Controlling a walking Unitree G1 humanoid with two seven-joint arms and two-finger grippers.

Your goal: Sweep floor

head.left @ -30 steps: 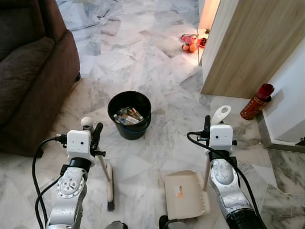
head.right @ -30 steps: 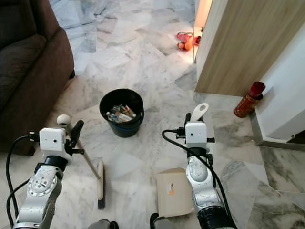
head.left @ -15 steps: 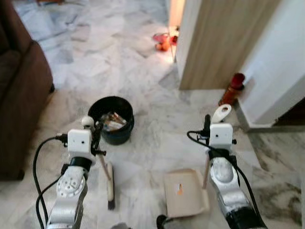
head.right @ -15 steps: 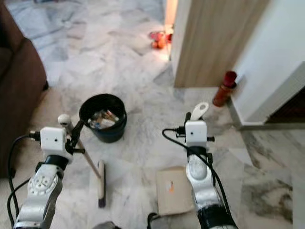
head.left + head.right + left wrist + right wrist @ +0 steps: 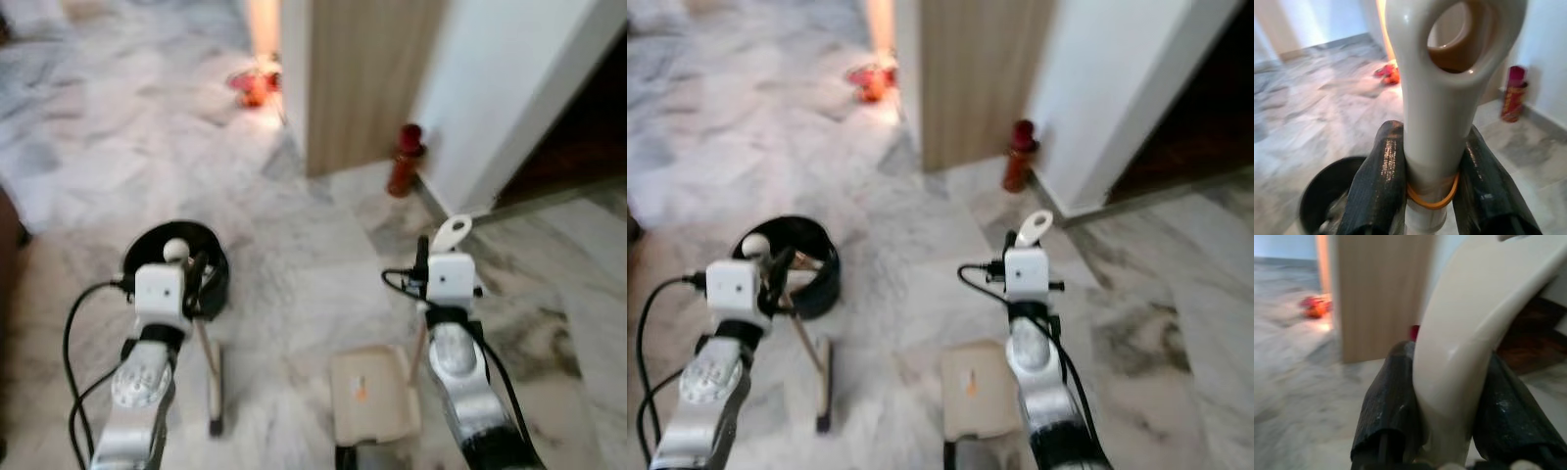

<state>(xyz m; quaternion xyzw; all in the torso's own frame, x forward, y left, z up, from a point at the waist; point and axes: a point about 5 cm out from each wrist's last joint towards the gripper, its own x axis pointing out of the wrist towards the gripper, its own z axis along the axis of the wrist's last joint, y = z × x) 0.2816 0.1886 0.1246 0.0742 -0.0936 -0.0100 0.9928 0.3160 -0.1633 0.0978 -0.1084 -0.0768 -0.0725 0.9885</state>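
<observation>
On marble floor (image 5: 294, 255), left gripper (image 5: 1425, 181) clamps broom handle (image 5: 1442, 98), right gripper (image 5: 1444, 411) clamps dustpan handle (image 5: 1474, 333).

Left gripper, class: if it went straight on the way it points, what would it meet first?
Probably the wooden door panel, ahead of the left gripper holding the broom; depth is uncertain.

Open marble floor (image 5: 294, 284) runs ahead between the arms; the black bin (image 5: 212, 269) blocks the left front, the wooden door panel (image 5: 362, 78) and white wall (image 5: 500, 88) close the right, a red canister (image 5: 404, 162) standing at their corner
</observation>
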